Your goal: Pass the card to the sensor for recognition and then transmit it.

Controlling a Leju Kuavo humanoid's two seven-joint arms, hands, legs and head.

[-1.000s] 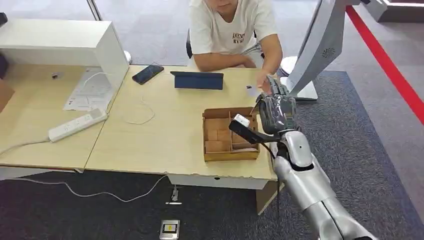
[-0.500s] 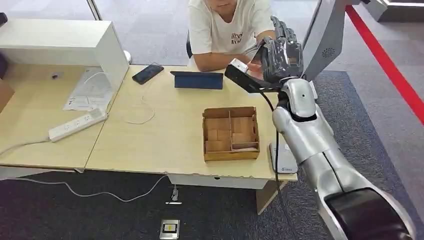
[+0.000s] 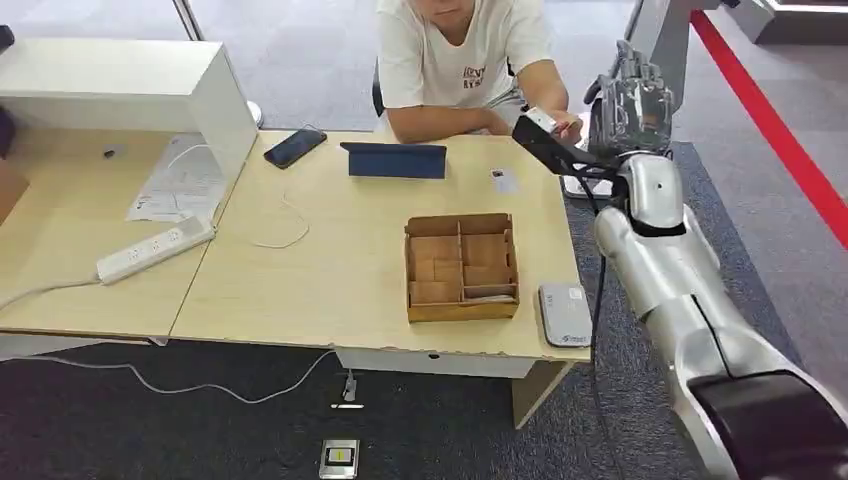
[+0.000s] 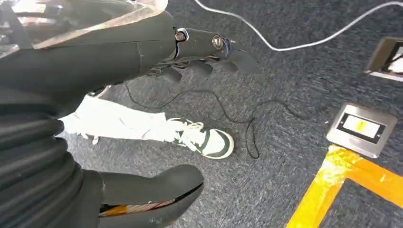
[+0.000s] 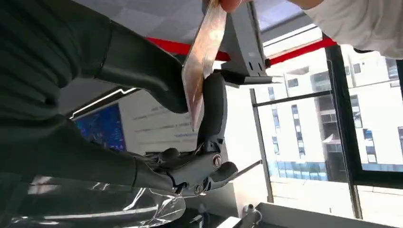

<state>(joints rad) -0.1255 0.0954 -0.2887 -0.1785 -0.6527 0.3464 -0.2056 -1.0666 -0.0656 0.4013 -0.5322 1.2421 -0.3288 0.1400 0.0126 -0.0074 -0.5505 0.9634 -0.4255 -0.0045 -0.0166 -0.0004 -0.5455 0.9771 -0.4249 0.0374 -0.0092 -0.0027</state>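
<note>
right hand (image 3: 628,100) raised past the table's far right corner, pinching card (image 5: 202,61) between thumb and finger | person's fingers (image 5: 231,4) on card's other end | left hand (image 4: 142,57) hanging, fingers apart, empty | sensor (image 3: 565,314) on table (image 3: 330,270) beside wooden tray (image 3: 461,267)

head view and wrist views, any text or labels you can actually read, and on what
None reads clearly.
Dark print on the person's white shirt: blurred.
Small mark on the grey sensor at the table's near right corner: too small.
Papers beside the white box: print too small.
Yellow label on the floor socket plate: no letters legible.
Blue screen behind the right hand: lines blurred.
</note>
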